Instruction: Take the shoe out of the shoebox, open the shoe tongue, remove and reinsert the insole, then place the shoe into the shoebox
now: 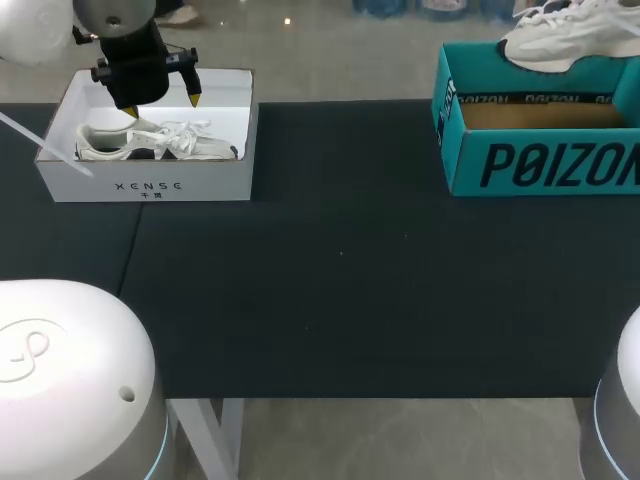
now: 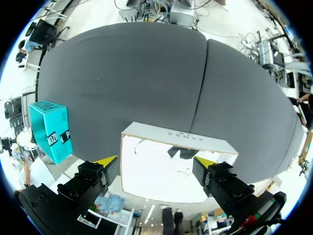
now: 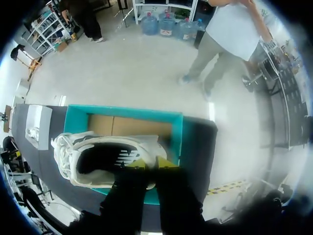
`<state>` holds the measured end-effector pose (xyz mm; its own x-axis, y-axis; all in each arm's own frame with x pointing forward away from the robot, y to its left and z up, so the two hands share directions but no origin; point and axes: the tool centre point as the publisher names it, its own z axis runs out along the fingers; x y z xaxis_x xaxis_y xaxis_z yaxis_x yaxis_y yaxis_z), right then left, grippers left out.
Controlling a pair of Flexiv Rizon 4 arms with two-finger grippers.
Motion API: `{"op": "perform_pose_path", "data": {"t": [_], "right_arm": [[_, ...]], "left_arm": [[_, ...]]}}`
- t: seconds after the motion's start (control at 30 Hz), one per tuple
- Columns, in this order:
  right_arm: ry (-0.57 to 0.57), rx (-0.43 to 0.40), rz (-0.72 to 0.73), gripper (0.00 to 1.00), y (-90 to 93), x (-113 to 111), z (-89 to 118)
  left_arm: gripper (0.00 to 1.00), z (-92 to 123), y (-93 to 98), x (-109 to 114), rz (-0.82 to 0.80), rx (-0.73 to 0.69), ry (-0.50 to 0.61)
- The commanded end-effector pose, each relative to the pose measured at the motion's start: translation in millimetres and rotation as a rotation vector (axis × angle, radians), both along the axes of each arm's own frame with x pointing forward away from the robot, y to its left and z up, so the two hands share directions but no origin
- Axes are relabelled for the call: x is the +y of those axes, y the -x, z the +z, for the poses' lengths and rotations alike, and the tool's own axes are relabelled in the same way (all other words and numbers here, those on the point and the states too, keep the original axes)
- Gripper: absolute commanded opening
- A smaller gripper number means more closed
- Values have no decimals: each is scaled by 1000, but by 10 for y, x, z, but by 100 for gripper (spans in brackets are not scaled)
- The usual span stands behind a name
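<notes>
The shoe (image 1: 570, 40), white and thick-soled with white laces, is up over the teal box (image 1: 545, 160), at that box's far rim as the head view gives it; whether its sole touches the rim cannot be told. In the right wrist view the shoe (image 3: 105, 159) lies lengthwise across the teal box (image 3: 132, 111) with its dark opening turned toward the camera and its laced end pointing away from the gripper. The right gripper (image 3: 152, 164) is clenched on the shoe's heel collar, its two yellow tips close together on the edge of the opening. Inside the teal box a brown cardboard floor shows, with nothing lying on it where it is visible. The teal box stands on the dark counter (image 1: 340, 270) at its far right part. Well to the left of the teal box, across a bare stretch of counter, stands a white box (image 1: 150, 180) with a second shoe (image 1: 150, 142) lying in it, also white and laced. The left gripper (image 1: 162, 105) hangs over the white box with its fingers spread wide and nothing between them. In the left wrist view the left gripper (image 2: 155, 160) has the white box (image 2: 176, 137) under its tips, the inside too bright to make out, and the teal box (image 2: 51, 129) stands off to one side on the counter (image 2: 137, 73).
</notes>
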<state>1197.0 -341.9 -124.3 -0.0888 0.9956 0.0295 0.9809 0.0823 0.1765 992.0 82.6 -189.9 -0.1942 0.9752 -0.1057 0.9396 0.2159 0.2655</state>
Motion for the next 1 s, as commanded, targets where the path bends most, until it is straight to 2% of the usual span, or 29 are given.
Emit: {"op": "perform_pose_path", "data": {"t": [0.03,0.2,0.4,0.7,1.0], "right_arm": [[8,-10,2,0,184,80,182],[2,-13,-21,0,437,264,206],[-6,-8,-61,0,895,573,189],[-38,25,-102,0,1588,955,8],[-67,-9,-135,0,2136,1243,4]], "left_arm": [[100,4,-2,3,-1,1,-2],[100,4,-2,3,-1,1,-2],[100,4,-2,3,-1,1,-2],[100,4,-2,3,-1,1,-2],[100,4,-2,3,-1,1,-2]]}}
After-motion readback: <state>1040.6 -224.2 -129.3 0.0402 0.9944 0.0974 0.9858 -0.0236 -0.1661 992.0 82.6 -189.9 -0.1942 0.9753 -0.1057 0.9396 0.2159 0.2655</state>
